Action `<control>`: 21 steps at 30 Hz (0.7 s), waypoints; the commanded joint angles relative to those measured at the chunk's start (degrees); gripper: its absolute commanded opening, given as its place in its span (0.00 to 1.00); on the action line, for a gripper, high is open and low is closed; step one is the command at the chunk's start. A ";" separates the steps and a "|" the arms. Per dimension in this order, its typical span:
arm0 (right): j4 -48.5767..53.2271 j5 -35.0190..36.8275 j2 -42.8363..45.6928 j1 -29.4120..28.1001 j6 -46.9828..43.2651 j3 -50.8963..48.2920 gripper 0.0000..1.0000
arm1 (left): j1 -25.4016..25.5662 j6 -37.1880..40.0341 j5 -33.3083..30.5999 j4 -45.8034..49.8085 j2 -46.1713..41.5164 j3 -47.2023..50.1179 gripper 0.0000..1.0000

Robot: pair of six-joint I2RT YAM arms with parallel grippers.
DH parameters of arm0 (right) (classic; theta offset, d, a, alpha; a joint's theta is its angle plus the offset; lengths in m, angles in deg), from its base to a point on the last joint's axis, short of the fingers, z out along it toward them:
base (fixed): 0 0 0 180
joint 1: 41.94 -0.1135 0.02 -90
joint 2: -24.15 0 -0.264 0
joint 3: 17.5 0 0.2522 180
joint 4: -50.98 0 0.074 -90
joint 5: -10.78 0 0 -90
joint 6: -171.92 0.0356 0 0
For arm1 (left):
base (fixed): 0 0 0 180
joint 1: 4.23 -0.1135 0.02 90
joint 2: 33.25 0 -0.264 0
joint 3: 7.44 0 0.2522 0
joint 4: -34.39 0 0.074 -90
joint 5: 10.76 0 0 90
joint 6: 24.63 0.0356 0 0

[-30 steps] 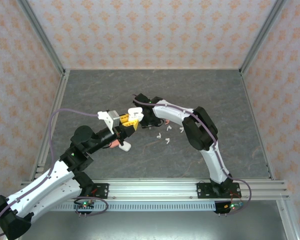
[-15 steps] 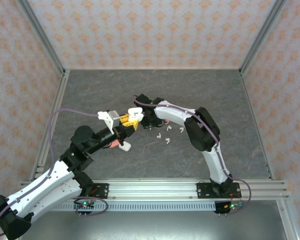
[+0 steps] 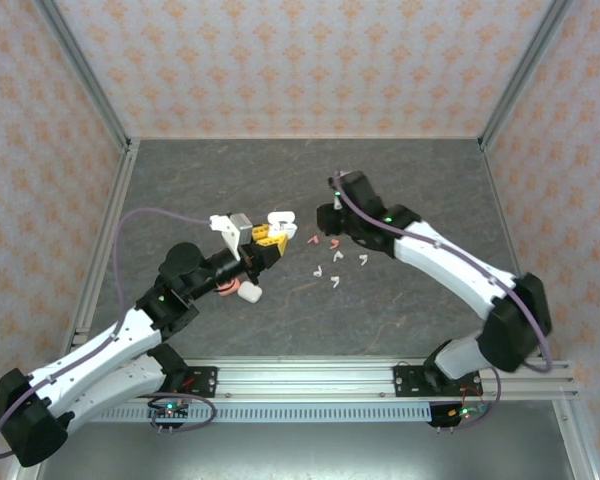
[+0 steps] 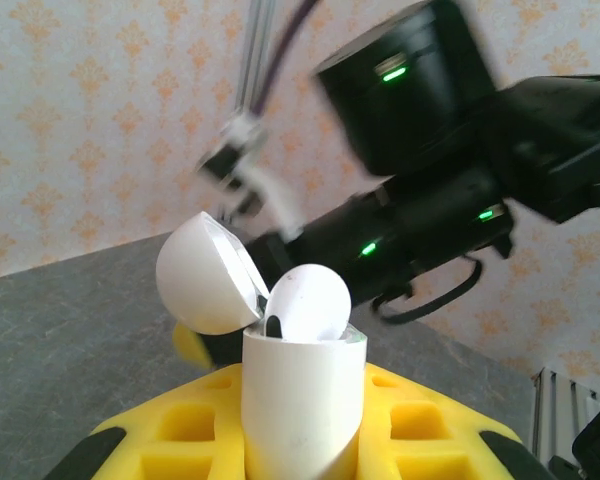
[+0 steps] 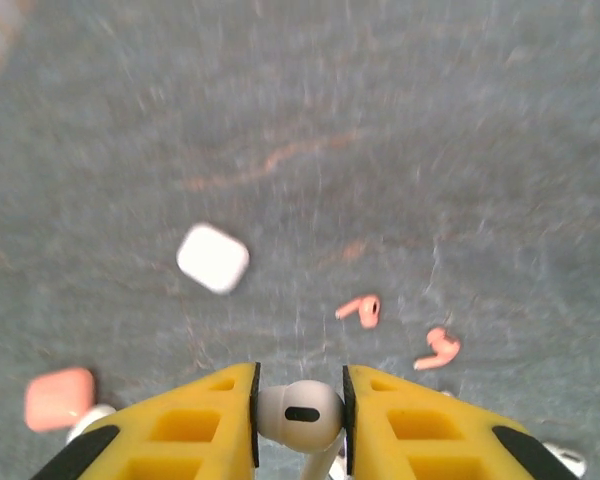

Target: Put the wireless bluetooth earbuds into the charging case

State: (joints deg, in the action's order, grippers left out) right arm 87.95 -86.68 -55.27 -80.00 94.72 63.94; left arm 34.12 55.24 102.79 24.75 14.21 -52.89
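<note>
Because the right jaws pinch the white earbud [image 5: 296, 412] only by its rounded head, it could swivel or pop free on the way to the case [image 4: 302, 400]. A push against the socket rim would cause just that. The left jaws are clamped on that case and hold it off the counter [image 3: 400, 300] with its lid [image 4: 205, 275] flipped back. A seated earbud [image 4: 308, 304] already fills one socket, so a careless entry might knock it or tip the case in its grip.

The held earbud hangs above the counter. One pink earbud [image 5: 361, 309] and another [image 5: 438, 347] lie ahead of it, with a spare case [image 5: 213, 258] farther off. Its dark vent faces the wrist camera. Its long axis seems to run along the jaws, stem trailing back toward the wrist, so it probably needs turning to go in stem-first.
</note>
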 commanded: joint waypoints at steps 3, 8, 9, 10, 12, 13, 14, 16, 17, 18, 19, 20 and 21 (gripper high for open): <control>-12.27 -3.45 11.28 1.19 -2.25 -4.69 0.27 | 0.72 -3.08 1.32 -6.62 3.51 -3.87 0.00; -19.57 -9.30 19.67 1.33 -2.45 -6.37 0.27 | 1.76 -4.17 1.43 -8.60 6.67 -5.93 0.00; -21.08 -10.92 20.65 1.33 -2.16 -6.59 0.27 | 2.07 -4.54 1.09 -9.15 7.29 -6.28 0.00; -22.53 -12.40 21.41 1.33 -1.61 -6.84 0.27 | 2.42 -4.78 0.82 -9.63 7.91 -6.69 0.00; -25.23 -15.15 22.40 1.33 -0.67 -7.51 0.27 | 3.24 -5.06 0.45 -10.10 9.01 -7.44 0.00; -26.74 -16.16 22.85 1.31 -0.11 -8.09 0.27 | 3.60 -5.07 0.34 -10.39 9.58 -7.85 0.00; -27.90 -16.85 23.11 1.24 0.32 -8.62 0.27 | 3.94 -5.14 0.24 -10.68 10.03 -8.15 0.00; -29.49 -17.56 23.43 0.93 0.70 -9.31 0.27 | 4.57 -5.21 0.01 -11.51 11.00 -8.70 0.00; -29.70 -17.50 23.48 0.70 0.65 -9.56 0.27 | 4.78 -5.28 0.01 -11.84 11.41 -8.98 0.00; -29.77 -17.34 23.48 0.47 0.61 -9.71 0.27 | 4.97 -5.34 -0.06 -12.04 11.80 -9.28 0.00; -29.71 -17.25 23.35 0.21 0.54 -9.72 0.27 | 5.22 -5.40 -0.07 -12.15 12.16 -9.59 0.00; -29.71 -17.17 23.27 0.03 0.66 -9.91 0.27 | 5.36 -5.34 -0.01 -12.31 12.45 -9.80 0.00; -29.71 -17.29 23.14 -0.13 0.60 -9.93 0.27 | 5.63 -5.34 -0.12 -12.43 12.71 -10.00 0.00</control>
State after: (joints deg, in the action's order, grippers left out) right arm 62.05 -102.03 -32.36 -79.52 94.76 54.54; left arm 38.95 50.32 103.12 16.53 26.67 -60.56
